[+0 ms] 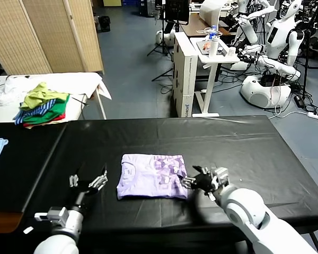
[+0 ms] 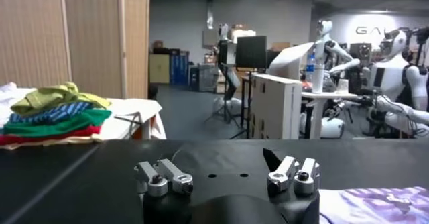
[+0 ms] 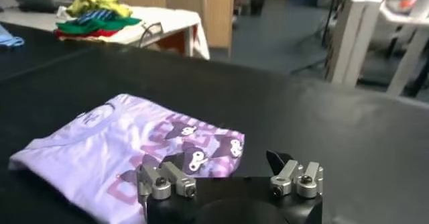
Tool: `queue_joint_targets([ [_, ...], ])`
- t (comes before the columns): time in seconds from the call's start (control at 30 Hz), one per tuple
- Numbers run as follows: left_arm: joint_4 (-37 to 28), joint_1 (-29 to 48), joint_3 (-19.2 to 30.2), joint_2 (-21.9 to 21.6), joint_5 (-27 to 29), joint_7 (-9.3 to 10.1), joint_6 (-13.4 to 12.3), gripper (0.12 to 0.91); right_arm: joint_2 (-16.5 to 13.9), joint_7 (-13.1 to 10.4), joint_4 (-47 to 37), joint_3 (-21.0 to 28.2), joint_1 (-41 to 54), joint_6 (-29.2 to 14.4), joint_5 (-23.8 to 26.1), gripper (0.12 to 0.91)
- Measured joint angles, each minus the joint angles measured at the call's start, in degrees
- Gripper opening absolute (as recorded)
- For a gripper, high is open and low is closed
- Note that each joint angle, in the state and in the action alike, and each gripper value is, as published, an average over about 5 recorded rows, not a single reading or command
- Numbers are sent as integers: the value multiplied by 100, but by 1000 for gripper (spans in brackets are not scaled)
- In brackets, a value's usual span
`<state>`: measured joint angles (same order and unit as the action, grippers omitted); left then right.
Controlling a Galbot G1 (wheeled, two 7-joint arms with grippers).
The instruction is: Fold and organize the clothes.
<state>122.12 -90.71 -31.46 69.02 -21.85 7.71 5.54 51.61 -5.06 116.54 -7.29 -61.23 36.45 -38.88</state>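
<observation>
Lavender thin-fabric T-shirt (image 1: 151, 175), folded compact with purple print up, lies on the black table (image 1: 244, 143). Left gripper (image 1: 88, 182) at its 9 o'clock, right gripper (image 1: 202, 179) at 3 o'clock hovering by the hem; both spread wide, empty. Advice: pinch both layers, lift evenly. Right wrist view shows the collar; farther at 11 o'clock, the multicoloured clothes pile (image 1: 41, 104).

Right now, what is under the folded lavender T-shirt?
The T-shirt lies flat on the black table cover. Only that cover shows around it. Whatever is beneath its folded layers is hidden.
</observation>
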Motion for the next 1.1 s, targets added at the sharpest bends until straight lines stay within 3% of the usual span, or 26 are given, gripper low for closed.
queue_joint_targets([
  [0.13,109,-128,-39,-52,-135,68,-25,907,-126,30,163,-209,-315,-509,229,905],
  [0.27,254,-335,-101,-118,-154,235,128,907,-211,-98,288,-460,-711,-1118,549,907],
  [0.43,508,-783,-282,-173,-197,286,183,907,-276,-53,389,-872,-1386,-2159,805,907],
  [0.57,715,-1218,-452,-157,-262,288,155,907,-282,-38,522,-1240,-2063,-2693,948,907],
  [0.77,1045,-1865,-597,-73,-239,287,116,907,-189,-186,842,-1780,-3097,-3044,1099,907],
  [1.1,1420,-2551,-744,25,-223,281,164,907,111,-210,1481,-2517,-4477,-3185,1210,907],
])
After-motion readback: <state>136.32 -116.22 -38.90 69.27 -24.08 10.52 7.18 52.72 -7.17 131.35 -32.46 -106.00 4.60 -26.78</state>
